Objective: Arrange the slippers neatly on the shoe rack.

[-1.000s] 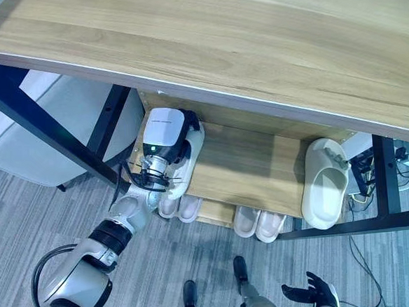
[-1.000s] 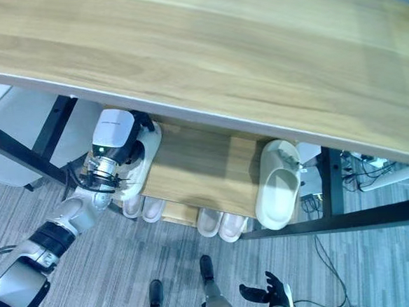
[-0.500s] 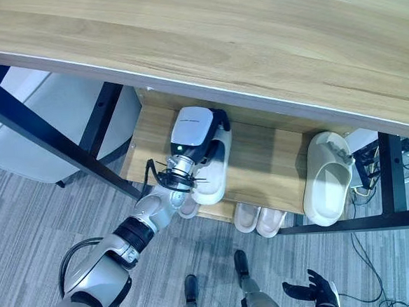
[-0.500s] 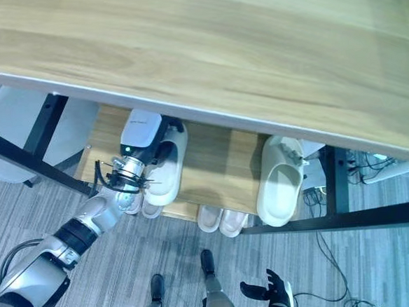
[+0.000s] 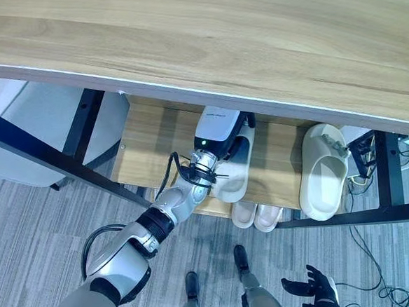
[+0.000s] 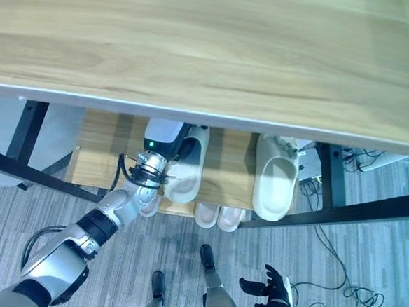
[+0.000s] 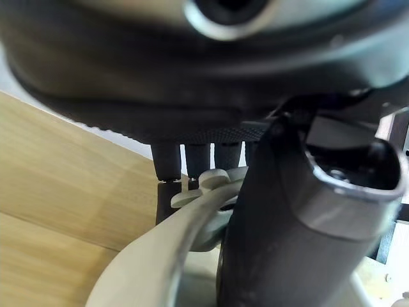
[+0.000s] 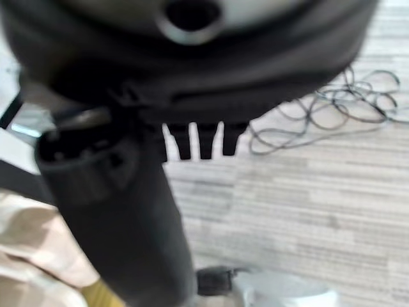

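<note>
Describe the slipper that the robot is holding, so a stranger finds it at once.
Under the wooden tabletop is a wooden shoe rack shelf. The held slipper lies mid-shelf, left of the free slipper. Unlike that one, the left robot hand grips it.

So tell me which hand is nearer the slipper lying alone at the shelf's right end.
Left. The left hand grips another slipper beside the lone slipper; the right hand hangs low over the floor.

shoe rack (image 5: 154,139) wooden shelf | beige slipper (image 5: 322,171) lying at right end | small pair (image 5: 256,215) below
</note>
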{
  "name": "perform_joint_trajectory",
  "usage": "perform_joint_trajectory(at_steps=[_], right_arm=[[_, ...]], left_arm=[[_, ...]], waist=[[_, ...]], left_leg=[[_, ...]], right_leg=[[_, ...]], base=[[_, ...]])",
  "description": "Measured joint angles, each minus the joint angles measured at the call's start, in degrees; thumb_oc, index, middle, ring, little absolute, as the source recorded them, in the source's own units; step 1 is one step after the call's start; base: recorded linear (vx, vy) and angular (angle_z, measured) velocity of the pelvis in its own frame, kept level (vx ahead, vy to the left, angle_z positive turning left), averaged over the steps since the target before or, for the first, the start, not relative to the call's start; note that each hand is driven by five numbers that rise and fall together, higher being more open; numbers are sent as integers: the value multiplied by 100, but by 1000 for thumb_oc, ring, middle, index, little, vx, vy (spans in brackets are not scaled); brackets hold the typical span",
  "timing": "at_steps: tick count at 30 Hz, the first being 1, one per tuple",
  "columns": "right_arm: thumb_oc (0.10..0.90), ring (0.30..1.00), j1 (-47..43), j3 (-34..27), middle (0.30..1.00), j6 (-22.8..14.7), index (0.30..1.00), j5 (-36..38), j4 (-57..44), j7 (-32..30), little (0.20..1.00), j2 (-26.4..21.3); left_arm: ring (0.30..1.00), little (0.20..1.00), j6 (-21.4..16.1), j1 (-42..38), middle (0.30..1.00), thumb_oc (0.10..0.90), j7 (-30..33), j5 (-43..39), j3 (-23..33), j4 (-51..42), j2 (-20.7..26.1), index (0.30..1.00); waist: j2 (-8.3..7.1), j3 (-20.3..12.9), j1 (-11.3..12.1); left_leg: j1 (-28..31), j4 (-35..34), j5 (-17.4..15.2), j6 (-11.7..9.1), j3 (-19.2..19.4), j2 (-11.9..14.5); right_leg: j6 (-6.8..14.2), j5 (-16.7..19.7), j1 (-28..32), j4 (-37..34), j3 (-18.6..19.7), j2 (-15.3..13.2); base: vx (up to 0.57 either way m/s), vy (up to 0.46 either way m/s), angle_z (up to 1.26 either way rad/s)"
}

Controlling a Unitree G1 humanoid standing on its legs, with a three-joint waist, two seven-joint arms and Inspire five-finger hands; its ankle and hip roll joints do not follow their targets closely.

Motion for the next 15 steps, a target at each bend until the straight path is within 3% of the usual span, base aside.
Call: perform_joint_trajectory(at_steps=[15], right_arm=[[800,900,-238,64,900,-56,900,96,-8,0,900,-2]], left_arm=[[300,300,-14,26,300,400,-13,-265,9,-3,-174,300]], waist=[[1,0,38]], left_leg=[[-4,1,1,0,-2,1]], right_leg=[[-1,1,-6,0,-5,-2]], base=[[-1,-13,0]])
